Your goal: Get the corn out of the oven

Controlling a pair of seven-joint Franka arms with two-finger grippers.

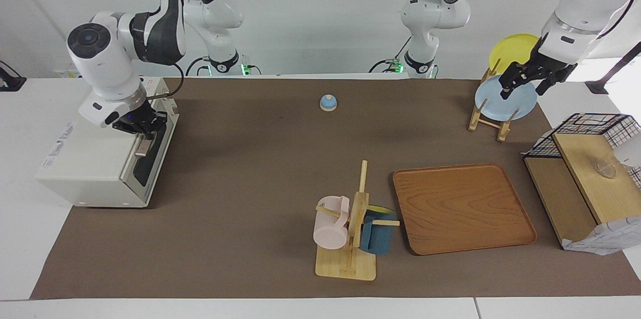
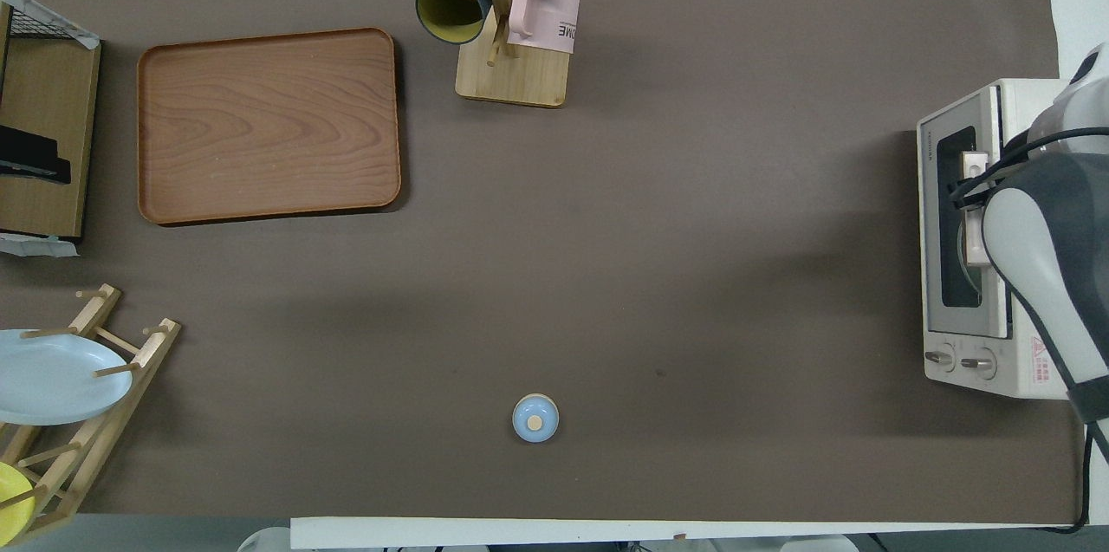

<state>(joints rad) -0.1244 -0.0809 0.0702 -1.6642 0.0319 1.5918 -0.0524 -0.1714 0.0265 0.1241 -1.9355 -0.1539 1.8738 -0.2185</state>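
The right arm bends down over the oven (image 1: 95, 164), its pincer (image 1: 141, 131) at the door handle (image 1: 142, 147); grip unreadable. The left pincer (image 1: 526, 81) hangs fully open over the plate rack (image 1: 488, 118).

Right gripper (image 1: 141, 131) covers part of oven (image 1: 95, 166) handle; finger state unclear. Oven interior dark, contents can't tell.

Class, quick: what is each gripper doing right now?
Right gripper: at the oven door handle; grip cannot be told.
Left gripper: waits open over the plate rack.
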